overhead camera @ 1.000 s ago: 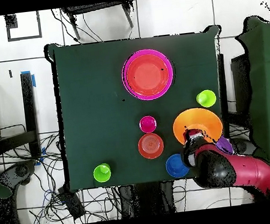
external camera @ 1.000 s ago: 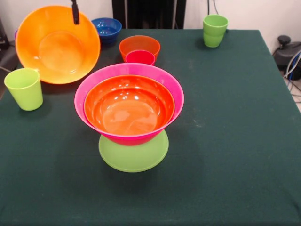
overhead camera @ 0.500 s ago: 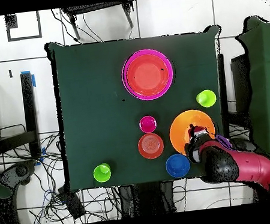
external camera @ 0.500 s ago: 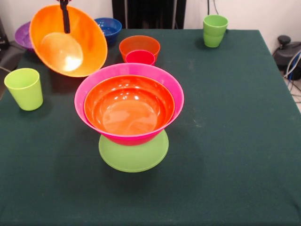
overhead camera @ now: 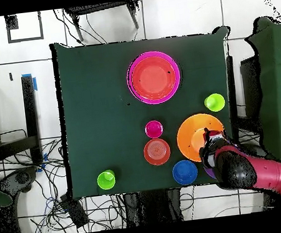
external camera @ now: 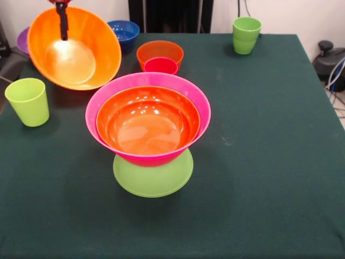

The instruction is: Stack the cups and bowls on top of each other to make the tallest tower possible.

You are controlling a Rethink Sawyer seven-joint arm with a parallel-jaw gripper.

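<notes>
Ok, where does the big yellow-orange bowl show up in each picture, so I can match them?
Front view: yellow-orange bowl at upper left, tilted, the tool open at its rim.
Overhead view: same bowl at lower right, beside the arm.
Shared landmark: the blue bowl next to it, at the table edge in both views.

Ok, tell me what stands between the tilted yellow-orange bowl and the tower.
Nothing visible does. The large glossy yellow-orange plastic bowl sits tilted, released by the end effector, and only bare green table separates it from the tower's pink bowl.
</notes>
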